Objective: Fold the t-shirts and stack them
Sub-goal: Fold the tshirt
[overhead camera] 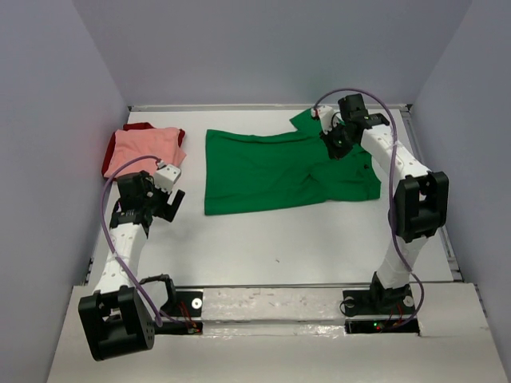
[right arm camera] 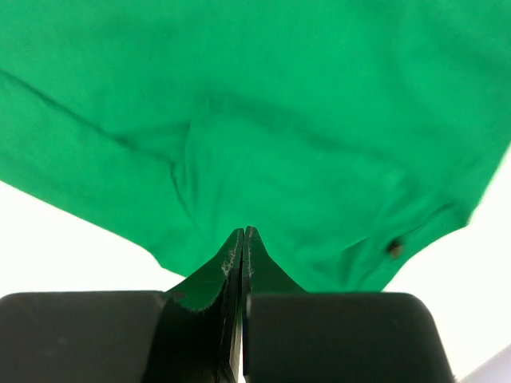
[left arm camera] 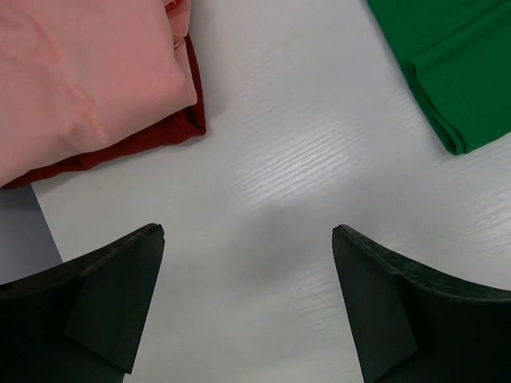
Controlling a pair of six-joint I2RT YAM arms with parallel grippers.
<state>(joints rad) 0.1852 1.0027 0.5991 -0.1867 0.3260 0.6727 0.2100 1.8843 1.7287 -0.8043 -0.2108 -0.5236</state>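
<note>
Slippage is your main risk once you grip: in the top view the right gripper (overhead camera: 329, 142), upper right, is shut and empty above the green t-shirt (overhead camera: 279, 171), which lies spread mid-tabletop (overhead camera: 279, 239). A thin pinch could let go or drag the shirt askew. The left wrist view shows the left gripper (left arm camera: 247, 239) released over bare surface, so nothing pins the hem. The right wrist view shows cloth lying below the empty tips. You have three shirts, the pink t-shirt (overhead camera: 144, 150) lying on the dark red t-shirt (overhead camera: 177, 134) at upper left, and two grippers.
</note>
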